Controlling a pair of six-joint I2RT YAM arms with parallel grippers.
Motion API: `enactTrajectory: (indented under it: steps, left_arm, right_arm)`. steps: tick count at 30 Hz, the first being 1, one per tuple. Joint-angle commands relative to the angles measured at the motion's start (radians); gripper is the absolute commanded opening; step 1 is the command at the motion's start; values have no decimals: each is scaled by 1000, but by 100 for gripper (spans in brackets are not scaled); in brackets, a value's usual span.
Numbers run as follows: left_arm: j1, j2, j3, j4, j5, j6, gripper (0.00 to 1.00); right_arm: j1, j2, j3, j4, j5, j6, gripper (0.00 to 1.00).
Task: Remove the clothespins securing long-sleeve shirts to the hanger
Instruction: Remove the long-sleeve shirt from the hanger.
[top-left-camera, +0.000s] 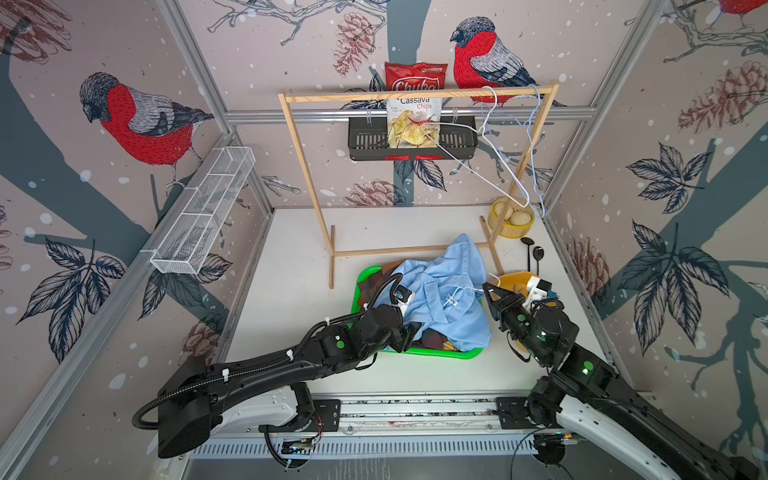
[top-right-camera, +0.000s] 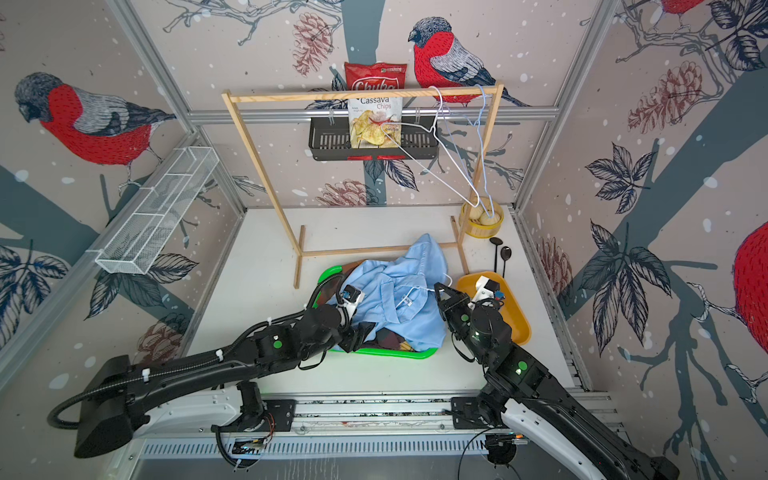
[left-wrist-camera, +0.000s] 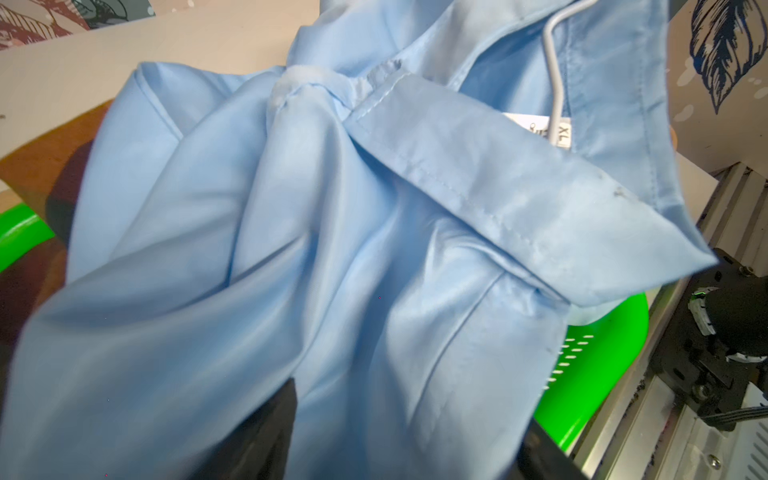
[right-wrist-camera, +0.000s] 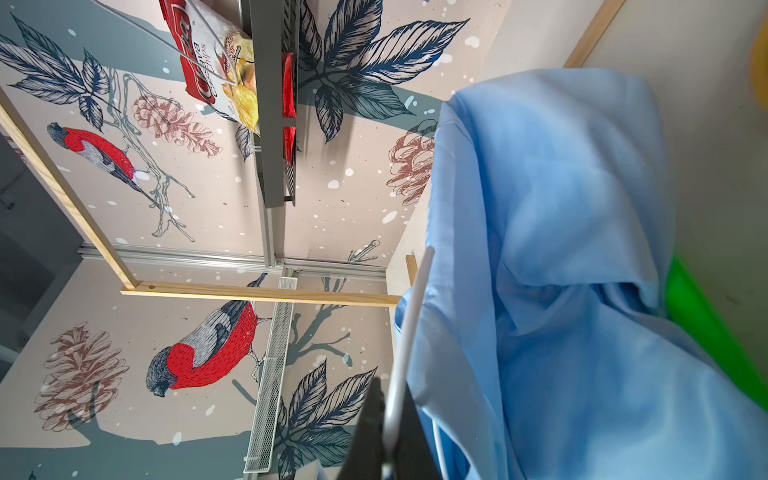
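White hanger (right-wrist-camera: 409, 324) within right pincer's (right-wrist-camera: 390, 397) grip

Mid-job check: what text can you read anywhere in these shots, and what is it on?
"Chuka": red top of the chip bag.
"Cassava Chips": white part of the same bag.
"XL": tag inside the blue shirt collar, crossed by the hanger wire.
Not readable: the bag's fine print is too small, and the other print on the tag is blurred.
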Motion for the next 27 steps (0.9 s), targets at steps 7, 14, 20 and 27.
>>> enactTrajectory:
  steps: [7,14,20,27]
  left_arm:
    - [-122,-142,-21,-38,-130,74,92]
    - [-178,-145,-33,-109,-379,-2,96]
    - [-178,-181,-72,-114,-622,-95,95]
    - [-169,-150,-103,-71,-559,-115,82]
  right_arm:
    - [2,78,79,29,52,-84,0]
    - [1,124,134,23,52,-115,0]
    - [-1,101,141,-3,63,-126,0]
    - [-9,91,158,0,77,-137,0]
